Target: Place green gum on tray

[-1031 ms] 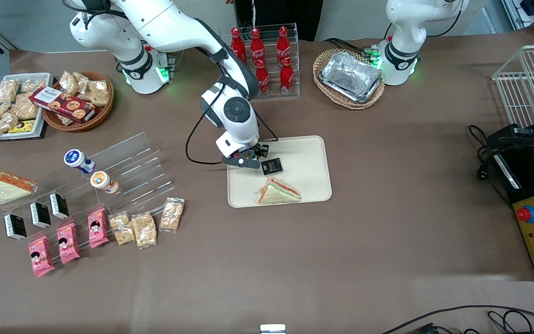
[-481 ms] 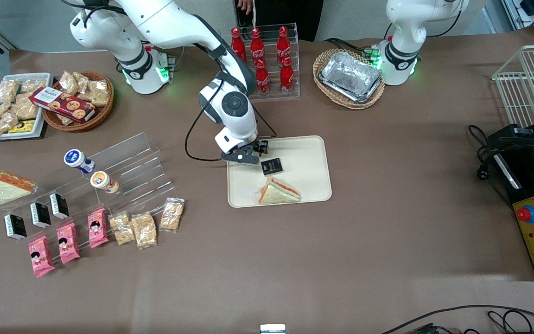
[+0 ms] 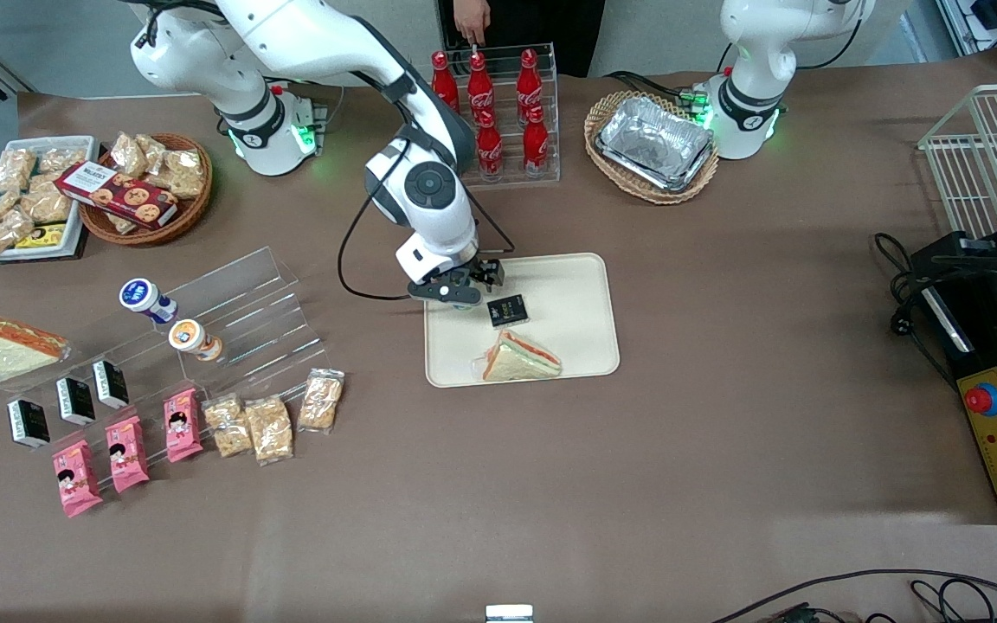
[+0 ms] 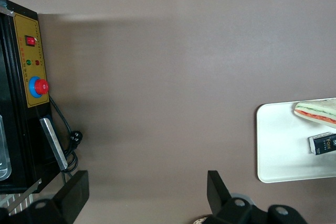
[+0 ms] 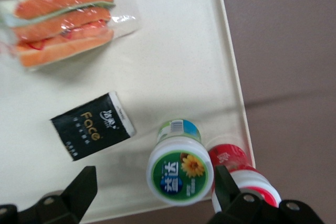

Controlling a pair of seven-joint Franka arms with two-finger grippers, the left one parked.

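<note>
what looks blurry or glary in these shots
Right wrist view: green gum lid sharp, red-lidded bottle beside it smeared, sandwich wrap glinting. Front view: foil tray glinting; open gripper above the beige tray rim, sharp.

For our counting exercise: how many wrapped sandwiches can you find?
2. One sandwich lies on the tray, nearer the camera than the open gripper; the second sandwich lies on the table toward the working arm's end. None seems hidden.
</note>
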